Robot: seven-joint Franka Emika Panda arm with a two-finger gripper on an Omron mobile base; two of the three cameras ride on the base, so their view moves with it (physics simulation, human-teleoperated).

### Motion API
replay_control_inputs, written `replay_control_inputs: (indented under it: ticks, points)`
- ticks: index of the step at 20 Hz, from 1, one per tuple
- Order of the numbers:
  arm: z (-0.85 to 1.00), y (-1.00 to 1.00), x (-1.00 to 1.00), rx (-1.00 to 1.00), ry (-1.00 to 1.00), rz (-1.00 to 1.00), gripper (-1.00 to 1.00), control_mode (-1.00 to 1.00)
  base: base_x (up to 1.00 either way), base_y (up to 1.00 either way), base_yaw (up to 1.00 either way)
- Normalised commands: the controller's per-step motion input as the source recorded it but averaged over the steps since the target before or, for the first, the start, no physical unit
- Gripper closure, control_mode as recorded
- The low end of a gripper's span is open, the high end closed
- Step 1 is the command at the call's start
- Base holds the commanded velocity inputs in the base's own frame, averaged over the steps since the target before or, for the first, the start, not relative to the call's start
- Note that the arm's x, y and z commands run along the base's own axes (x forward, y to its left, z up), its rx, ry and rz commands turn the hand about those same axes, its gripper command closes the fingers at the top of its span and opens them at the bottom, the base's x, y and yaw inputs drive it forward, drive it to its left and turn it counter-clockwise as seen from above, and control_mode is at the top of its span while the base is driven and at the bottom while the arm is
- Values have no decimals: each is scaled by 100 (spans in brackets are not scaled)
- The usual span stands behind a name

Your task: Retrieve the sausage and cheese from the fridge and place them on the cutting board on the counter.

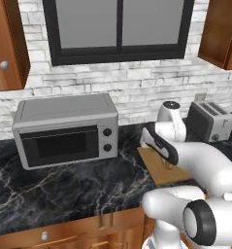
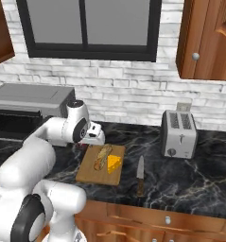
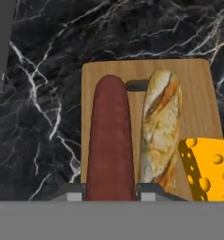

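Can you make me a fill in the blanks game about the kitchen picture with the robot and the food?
1. The gripper holds the dark red ____ between its fingers.
2. The cheese and the bread roll lie on the wooden cutting ____.
3. Right of the cutting board, a ____ lies on the counter.
4. The toaster stands to the right of the microwave, below the ____.

Missing words: sausage, board, knife, window

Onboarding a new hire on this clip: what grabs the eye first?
The light-brown wooden cutting board on the black marble counter, holding a tan speckled bread roll and a yellow-orange cheese wedge. In the hand view, the robot's hand holds a dark red-brown sausage over the board, beside the roll. A grey microwave sits left of the board, a silver toaster right.
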Motion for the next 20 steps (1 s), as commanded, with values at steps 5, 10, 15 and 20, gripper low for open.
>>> replay_control_inputs:
  ticks: [5,10,15,20]
  points:
    - [-52,-18,36,0,14,-2,100,-100,0,0,0]
    - [-46,-9,41,0,6,0,100,-100,0,0,0]
    - [-40,0,26,0,8,0,100,-100,0,0,0]
    - [-32,-1,-4,0,9,0,-100,-100,0,0,0]
